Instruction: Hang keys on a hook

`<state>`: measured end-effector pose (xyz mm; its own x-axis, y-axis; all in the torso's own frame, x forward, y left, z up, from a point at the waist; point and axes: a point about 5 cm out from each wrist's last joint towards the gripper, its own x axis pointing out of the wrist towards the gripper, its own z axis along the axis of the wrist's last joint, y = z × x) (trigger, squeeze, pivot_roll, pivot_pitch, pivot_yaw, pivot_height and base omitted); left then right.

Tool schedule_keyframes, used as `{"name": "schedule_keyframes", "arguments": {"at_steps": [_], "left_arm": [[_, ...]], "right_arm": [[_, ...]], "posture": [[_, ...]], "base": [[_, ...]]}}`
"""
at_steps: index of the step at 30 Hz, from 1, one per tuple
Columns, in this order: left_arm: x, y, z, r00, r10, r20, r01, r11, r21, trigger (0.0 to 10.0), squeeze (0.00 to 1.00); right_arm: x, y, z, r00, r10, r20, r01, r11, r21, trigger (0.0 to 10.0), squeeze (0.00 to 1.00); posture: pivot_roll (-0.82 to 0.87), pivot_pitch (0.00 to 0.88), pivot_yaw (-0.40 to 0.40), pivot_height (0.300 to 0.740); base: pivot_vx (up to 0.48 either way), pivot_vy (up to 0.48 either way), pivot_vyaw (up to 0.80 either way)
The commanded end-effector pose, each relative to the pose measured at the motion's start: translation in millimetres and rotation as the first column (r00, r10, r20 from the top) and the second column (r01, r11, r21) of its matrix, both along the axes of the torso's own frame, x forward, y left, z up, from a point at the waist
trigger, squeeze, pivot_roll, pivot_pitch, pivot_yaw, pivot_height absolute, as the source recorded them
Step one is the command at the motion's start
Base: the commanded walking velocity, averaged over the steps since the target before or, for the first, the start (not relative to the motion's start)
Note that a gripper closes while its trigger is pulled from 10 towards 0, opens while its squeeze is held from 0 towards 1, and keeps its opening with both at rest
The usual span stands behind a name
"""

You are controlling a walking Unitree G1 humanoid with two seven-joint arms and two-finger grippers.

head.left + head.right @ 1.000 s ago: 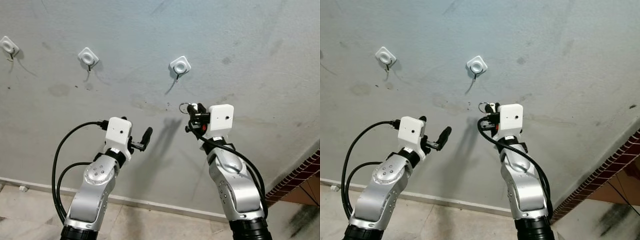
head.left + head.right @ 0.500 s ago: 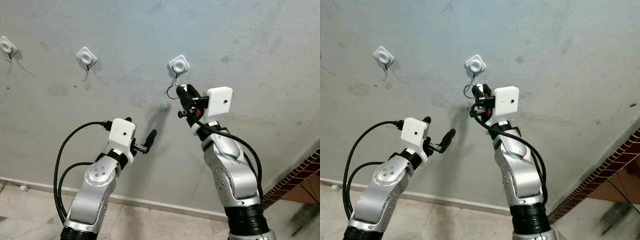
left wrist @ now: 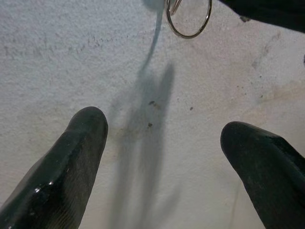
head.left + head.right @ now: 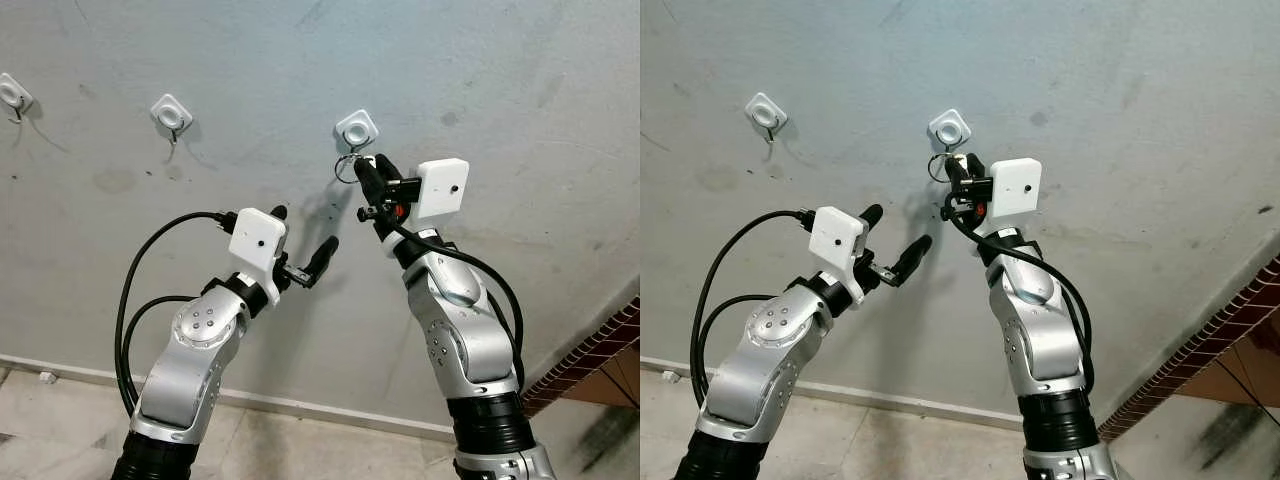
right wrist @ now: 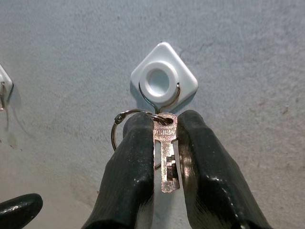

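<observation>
Black right claw [image 5: 164, 157] pinches a flat silver key [image 5: 165, 155] under the diamond-shaped white hook [image 5: 164, 82]; left claw [image 3: 167, 157] gapes.

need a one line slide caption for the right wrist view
Right gripper pinches a key with its ring just below a white wall hook.

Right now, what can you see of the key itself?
The key is a small silver metal one with a notched blade, hanging head up, blade down. The right gripper pinches it flat between its two black fingers. A thin wire key ring runs through its head and loops off to one side. The head sits just below the white hook on the wall; whether the ring has caught it is unclear.
</observation>
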<state>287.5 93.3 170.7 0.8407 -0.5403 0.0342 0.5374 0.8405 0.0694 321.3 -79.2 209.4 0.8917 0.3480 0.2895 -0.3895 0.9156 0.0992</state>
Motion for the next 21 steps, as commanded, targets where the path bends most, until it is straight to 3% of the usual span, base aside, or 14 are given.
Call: {"name": "schedule_keyframes", "arguments": {"at_steps": [1,13,21], "left_arm": [[0.4,-2.5,7.7,1.0,-0.014,0.02,0.014,1.0,-0.003,10.0,0.0],[0.4,-5.3,14.3,0.999,-0.02,0.025,0.021,1.0,-0.016,10.0,0.0],[0.5,-5.0,16.4,0.999,-0.026,0.028,0.027,1.0,-0.017,10.0,0.0]], "right_arm": [[3.3,2.7,4.5,1.0,0.008,0.014,-0.008,1.0,0.006,10.0,0.0],[11.6,11.9,6.5,1.0,-0.008,0.01,0.008,1.0,0.024,10.0,0.0],[15.2,5.5,2.2,0.997,-0.072,-0.006,0.072,0.997,0.02,10.0,0.0]], "posture": [[0.2,0.0,-0.029,0.74],[0.21,0.0,-0.034,0.74],[0.22,0.0,-0.034,0.74]], "base": [[0.0,0.0,0.0],[0.0,0.0,0.0],[0.0,0.0,0.0]]}}
